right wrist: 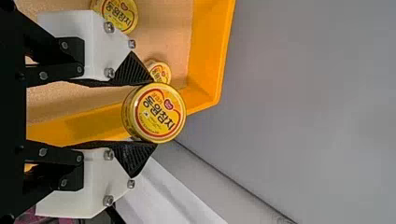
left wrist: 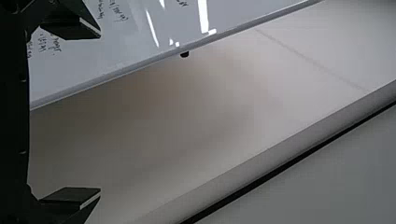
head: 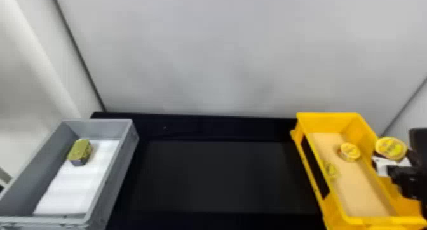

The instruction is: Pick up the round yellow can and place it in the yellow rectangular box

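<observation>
At the right of the head view, my right gripper (head: 390,161) is over the right wall of the yellow box (head: 306,169), with a round yellow can (head: 390,148) at its tip. In the right wrist view my right gripper (right wrist: 147,113) is shut on the round yellow can (right wrist: 159,113), a finger on either side, above the rim of the yellow box (right wrist: 224,51). Two other round cans, one a yellow can (head: 349,151), lie on the box floor. My left gripper (left wrist: 95,112) stands open in the left wrist view, nothing between its fingers.
A grey box (head: 127,150) stands at the left with a greenish-gold rectangular can (head: 80,150) on its white liner (head: 73,185). Between the two boxes lies the black table (head: 216,175). A pale wall (head: 222,54) rises behind.
</observation>
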### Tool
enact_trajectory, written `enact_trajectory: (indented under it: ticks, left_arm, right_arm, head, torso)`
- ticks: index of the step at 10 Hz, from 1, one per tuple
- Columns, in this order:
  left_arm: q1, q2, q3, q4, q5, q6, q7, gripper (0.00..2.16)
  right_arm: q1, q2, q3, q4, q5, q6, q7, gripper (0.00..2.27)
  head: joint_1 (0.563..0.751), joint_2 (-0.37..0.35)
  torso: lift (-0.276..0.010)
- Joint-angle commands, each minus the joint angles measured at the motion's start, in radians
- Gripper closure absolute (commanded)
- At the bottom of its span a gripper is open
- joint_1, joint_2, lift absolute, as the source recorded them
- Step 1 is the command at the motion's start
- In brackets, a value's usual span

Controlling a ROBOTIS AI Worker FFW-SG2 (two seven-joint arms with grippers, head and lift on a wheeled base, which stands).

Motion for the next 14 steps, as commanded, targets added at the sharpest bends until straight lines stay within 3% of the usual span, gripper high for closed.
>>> enact_trajectory:
  ticks: [1, 5, 9, 14]
  left_arm:
    - [0.002, -0.003, -0.007, -0.001, 0.000, 0.002, 0.002, 0.09]
    - [0.008, -0.003, -0.007, -0.004, 0.002, 0.005, 0.007, 0.09]
    - [0.014, -0.003, -0.002, -0.007, 0.003, 0.007, 0.010, 0.09]
    - [0.016, -0.003, -0.002, -0.011, 0.005, 0.008, 0.013, 0.09]
  right_arm:
    - [-0.003, 0.006, 0.008, 0.063, -0.001, -0.037, 0.019, 0.72]
    - [-0.016, 0.008, 0.007, 0.096, 0.000, -0.060, 0.019, 0.61]
    - [-0.014, 0.006, 0.002, 0.094, 0.000, -0.067, 0.028, 0.10]
    - [-0.019, 0.003, -0.009, 0.074, 0.003, -0.094, 0.063, 0.09]
  head:
    - [0.694, 0.014]
    - [0.694, 0.014]
    - [0.694, 0.014]
    - [0.694, 0.014]
  torso:
    - [-0.056]
    - [-0.056]
    - [-0.056]
    - [-0.056]
